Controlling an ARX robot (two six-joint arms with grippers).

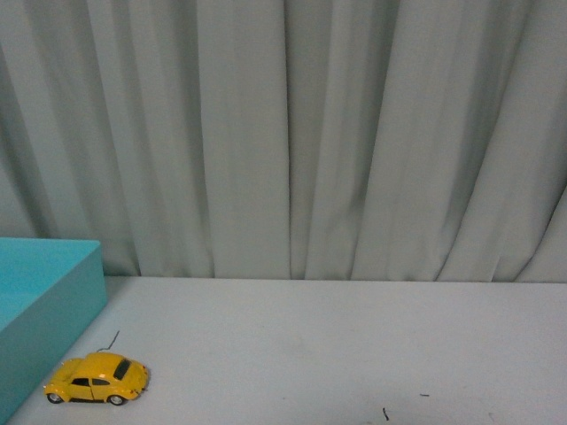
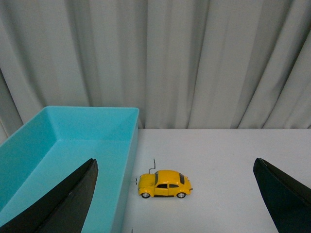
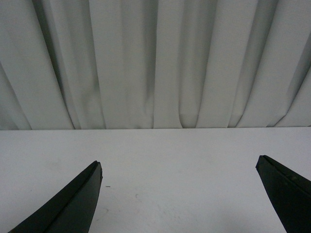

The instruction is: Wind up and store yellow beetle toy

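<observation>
**While the beetle sits by the bin, both pincers hang wide and empty**

Because the yellow beetle toy [image 1: 96,379] stands on its wheels on the table [image 1: 354,345], just beside the outer wall of the teal bin [image 1: 53,301] at the near left of the front view, your first grasp is the risky part. Your left gripper [image 2: 175,163] is spread wide, short of the car and holding nothing. Your right gripper [image 3: 179,165] is equally wide over bare tabletop, with no car in its view.

Watch three things. The glossy rounded body could slip from closing jaws, and the wheels would likely let it roll at a nudge. The bin wall is close to one end of the car, so a finger descending there could strike the wall. A thin dark strand [image 2: 153,164] lies by the car; you cannot tell whether it is attached.

Room is generous rightward and toward the curtain [image 1: 283,133]. The table's near edge is out of view, so draw back carefully.
</observation>
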